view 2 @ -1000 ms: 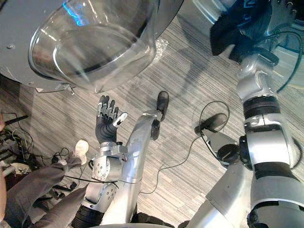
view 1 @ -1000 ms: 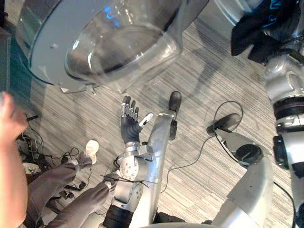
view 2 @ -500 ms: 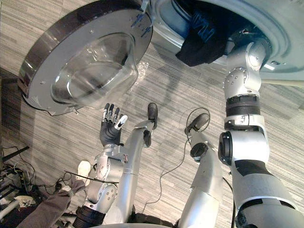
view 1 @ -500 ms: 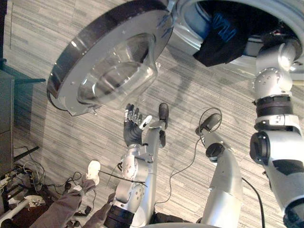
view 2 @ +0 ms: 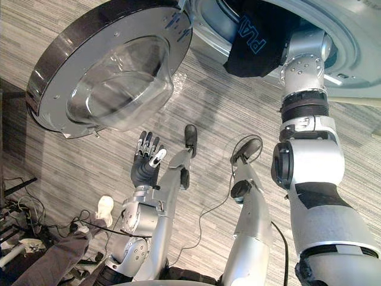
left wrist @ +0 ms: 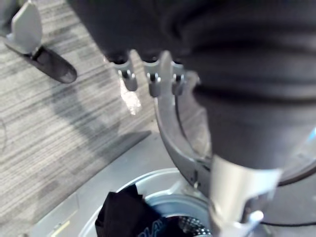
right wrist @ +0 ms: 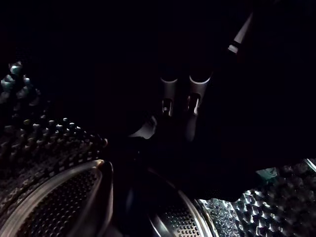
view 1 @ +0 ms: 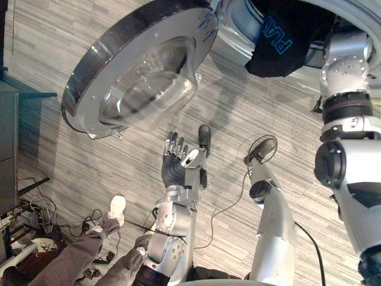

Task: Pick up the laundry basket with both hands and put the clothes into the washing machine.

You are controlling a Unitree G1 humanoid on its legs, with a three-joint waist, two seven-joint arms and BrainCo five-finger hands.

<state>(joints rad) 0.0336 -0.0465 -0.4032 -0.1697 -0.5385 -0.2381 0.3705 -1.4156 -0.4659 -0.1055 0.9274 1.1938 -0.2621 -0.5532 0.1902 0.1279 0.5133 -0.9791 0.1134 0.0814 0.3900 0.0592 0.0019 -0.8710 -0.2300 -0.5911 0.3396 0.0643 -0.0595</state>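
**Right hand (right wrist: 170,95) in the drum (right wrist: 54,222), left hand (view 1: 172,168) empty**

The right hand is deep inside the washing machine, and the dark hides whether it grips anything. A black garment (view 1: 292,18) hangs over the drum's mouth, just beside that arm. The left hand is spread open, holding nothing, with the open door (view 1: 137,71) beyond its fingertips.
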